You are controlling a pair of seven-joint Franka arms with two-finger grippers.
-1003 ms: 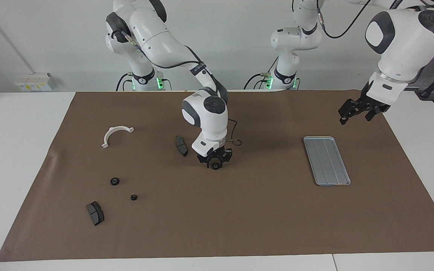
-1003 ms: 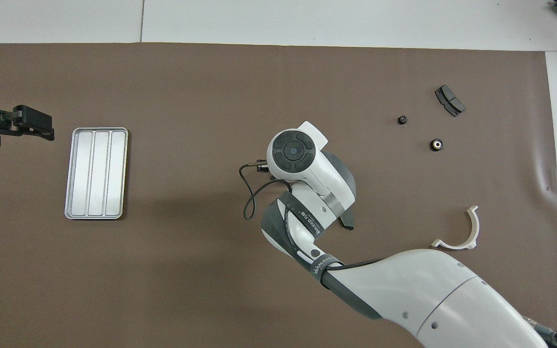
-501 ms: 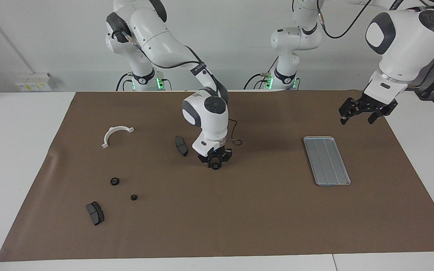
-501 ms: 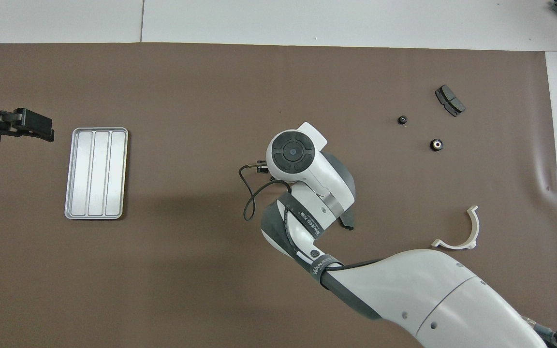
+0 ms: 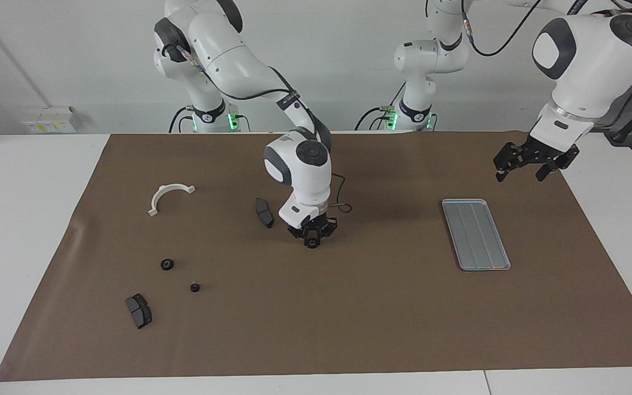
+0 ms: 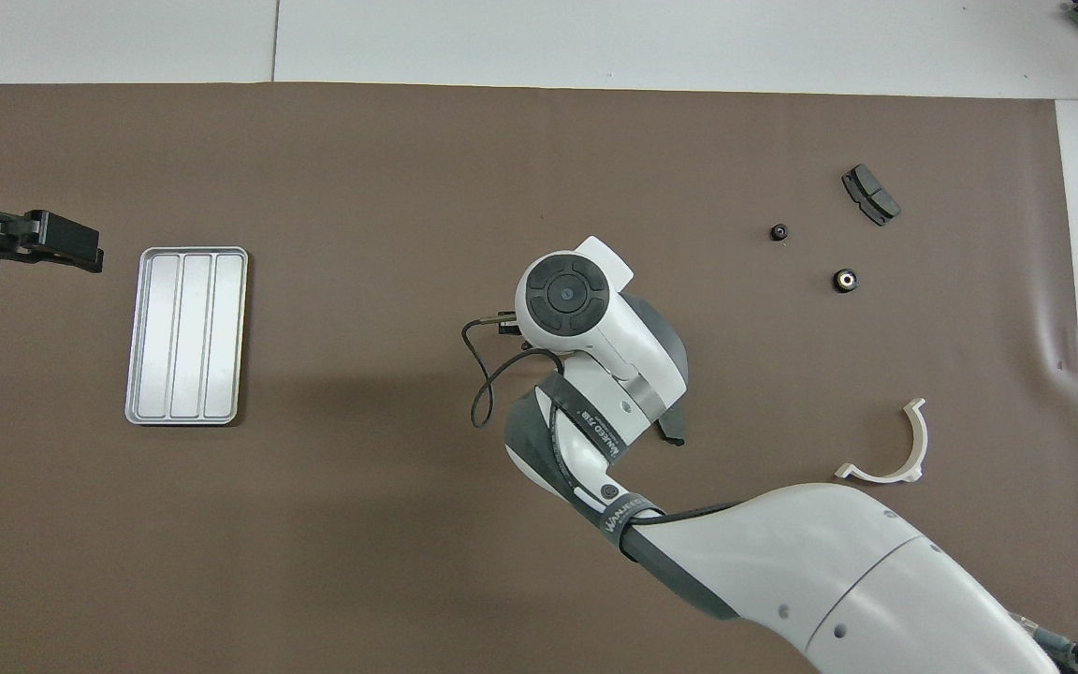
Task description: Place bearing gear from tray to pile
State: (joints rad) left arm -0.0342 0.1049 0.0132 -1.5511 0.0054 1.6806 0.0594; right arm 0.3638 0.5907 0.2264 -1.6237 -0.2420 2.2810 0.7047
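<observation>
My right gripper (image 5: 311,240) is shut on a small black bearing gear (image 5: 311,243), low over the middle of the brown mat, beside a dark brake pad (image 5: 264,212). In the overhead view its wrist hides the gripper and the gear. The silver ridged tray (image 5: 475,233) lies bare toward the left arm's end and also shows in the overhead view (image 6: 185,335). The pile is loose: a white half-ring bracket (image 5: 169,196), a second brake pad (image 5: 138,310) and two small black gears (image 5: 167,264) (image 5: 195,286). My left gripper (image 5: 520,167) hangs open and empty in the air by the tray.
The brown mat (image 5: 349,329) covers most of the white table. A thin cable (image 6: 483,374) loops off my right wrist. In the overhead view the bracket (image 6: 890,449), the far brake pad (image 6: 870,194) and the two gears (image 6: 844,279) (image 6: 779,231) lie toward the right arm's end.
My right gripper has closed on the gear. My left gripper has drifted a little; nothing on the mat has moved.
</observation>
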